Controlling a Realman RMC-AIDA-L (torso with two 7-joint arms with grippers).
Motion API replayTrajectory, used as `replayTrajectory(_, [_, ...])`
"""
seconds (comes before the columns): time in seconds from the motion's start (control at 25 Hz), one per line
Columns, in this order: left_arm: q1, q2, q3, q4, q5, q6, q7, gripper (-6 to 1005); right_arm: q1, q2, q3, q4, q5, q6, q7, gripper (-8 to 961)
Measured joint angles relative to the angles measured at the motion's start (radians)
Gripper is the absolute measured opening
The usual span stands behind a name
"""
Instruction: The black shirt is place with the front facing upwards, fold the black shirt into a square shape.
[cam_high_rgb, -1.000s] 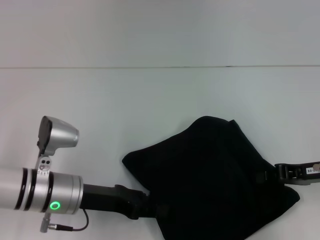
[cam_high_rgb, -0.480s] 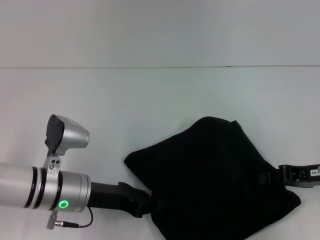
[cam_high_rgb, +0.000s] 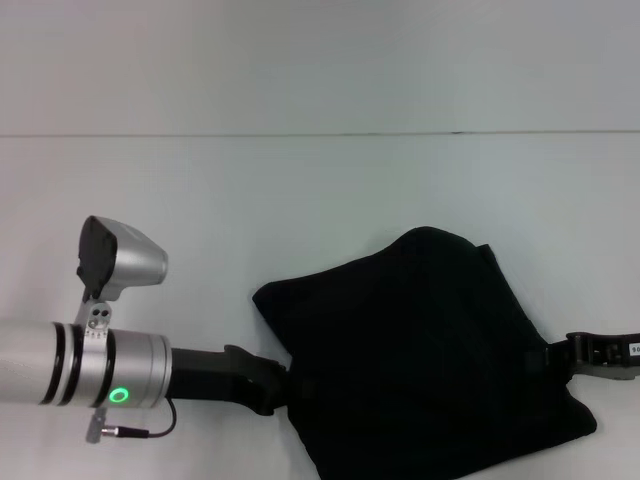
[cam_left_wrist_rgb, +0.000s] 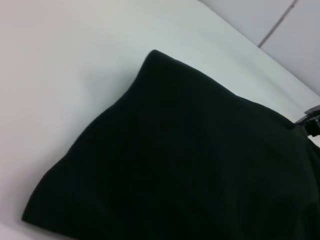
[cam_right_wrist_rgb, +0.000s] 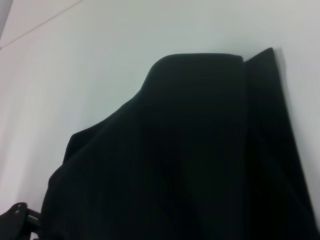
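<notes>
The black shirt (cam_high_rgb: 430, 360) is bunched on the tabletop (cam_high_rgb: 300, 180), spanned between left pincer (cam_high_rgb: 285, 385) and right pincer (cam_high_rgb: 545, 358) at opposite edges; both are clamped on it.

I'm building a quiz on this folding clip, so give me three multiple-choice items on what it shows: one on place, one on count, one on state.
1. Where does the black shirt lie on the table?
A near right
B far left
C far centre

2. How many grippers reach the shirt's edges?
A none
B one
C two

3. What is the shirt's state?
A spread flat, lettering showing
B bunched, no lettering visible
C hanging off the table

Answers: 1 A, it fills the near right of the head view. 2 C, the left gripper and right gripper meet opposite edges. 3 B, it mounds up, plain black.
</notes>
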Motion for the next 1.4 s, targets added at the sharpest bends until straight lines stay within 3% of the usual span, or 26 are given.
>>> replayTrajectory(0.6, [-0.008, 0.007, -0.016, 0.003, -0.001, -0.026, 0.013, 80, 0.004, 0.001, 0.008, 0.036, -0.063, 0.045, 0.004, 50])
replayTrajectory(1.04, [-0.011, 0.01, -0.022, 0.006, 0.0, -0.027, 0.014, 105, -0.002, -0.012, 0.095, 0.037, -0.066, -0.005, -0.003, 51])
replayTrajectory(1.24, [0.013, 0.011, -0.034, 0.048, -0.002, -0.016, 0.011, 164, -0.014, -0.022, 0.182, 0.022, -0.064, -0.068, -0.018, 165])
replayTrajectory(1.36, [0.026, 0.015, -0.068, 0.068, -0.003, 0.012, 0.009, 200, -0.013, -0.025, 0.245, 0.026, -0.037, -0.107, -0.058, 371])
replayTrajectory(1.4, [0.032, 0.018, -0.083, 0.077, -0.004, 0.025, 0.009, 211, -0.01, -0.025, 0.261, 0.034, -0.02, -0.123, -0.076, 398])
